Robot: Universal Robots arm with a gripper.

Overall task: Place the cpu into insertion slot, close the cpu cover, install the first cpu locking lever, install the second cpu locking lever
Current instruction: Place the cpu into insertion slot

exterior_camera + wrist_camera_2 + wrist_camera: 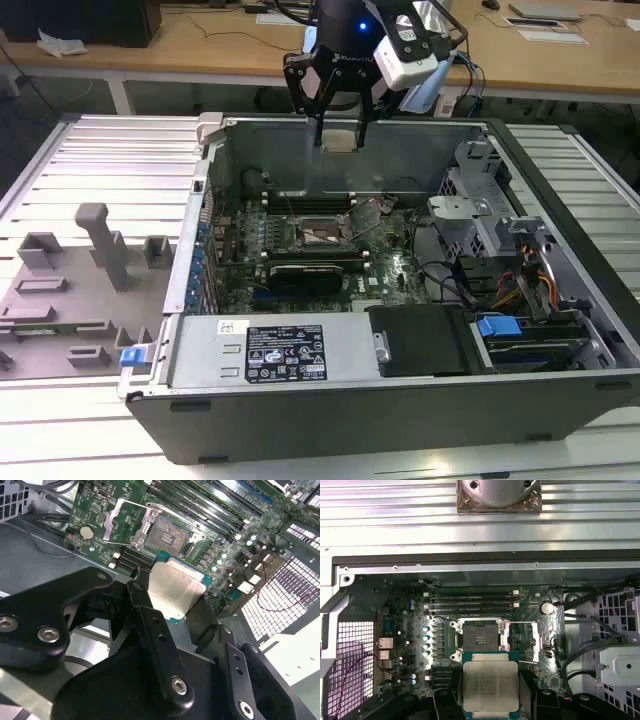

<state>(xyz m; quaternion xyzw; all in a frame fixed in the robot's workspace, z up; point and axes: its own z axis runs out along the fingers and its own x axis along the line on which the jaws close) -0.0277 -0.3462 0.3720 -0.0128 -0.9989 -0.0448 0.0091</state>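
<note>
My gripper point(340, 132) hangs above the inside of the open computer case, shut on the cpu point(340, 141). In both wrist views the cpu point(175, 586) point(490, 685) is a flat silver-grey square on a green edge, clamped between my black fingers point(150, 617). Below on the green board lies the insertion slot point(320, 236) point(167, 532) point(480, 635), uncovered, with its contact field showing. The cpu cover point(122, 522) point(542, 636) stands flipped open beside the slot. A thin locking lever point(520, 623) sticks up between slot and cover.
The case point(200, 290) lies on its side on a slatted metal table. A power supply point(270, 352) fills its front, a drive cage point(500, 230) and cables its right. A long black card point(310, 272) sits near the slot. Grey fixtures point(80, 290) stand at the exterior view's left.
</note>
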